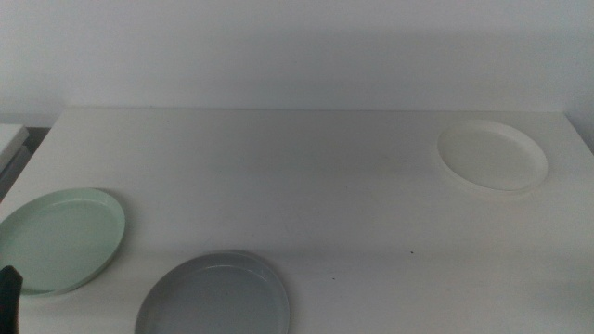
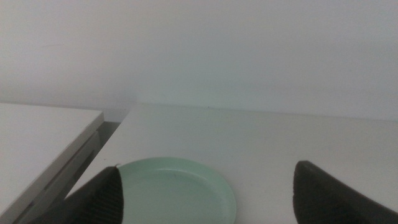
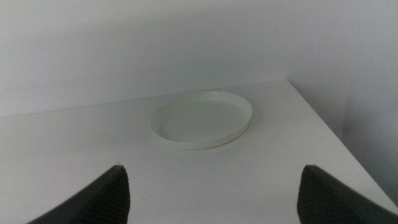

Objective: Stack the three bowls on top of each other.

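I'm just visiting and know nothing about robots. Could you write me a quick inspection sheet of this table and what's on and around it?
Surface: white table, a few tiny dark specks.
Job's things: mint green bowl near left, grey bowl at the near edge, white bowl far right; all apart, none stacked.
Clutter: nothing seen.
Grippers: left gripper open above the mint green bowl's near side; right gripper open, facing the white bowl, well short of it.
Cables: nothing seen.
Surroundings: plain white wall; second white surface at left.

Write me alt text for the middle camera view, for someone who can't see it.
Three shallow bowls sit apart and unstacked on a white table: a mint green bowl at the near left, a grey bowl at the near centre, cut off by the bottom edge, and a white bowl at the far right. Only a dark tip of the left pincer shows, in the bottom left corner.
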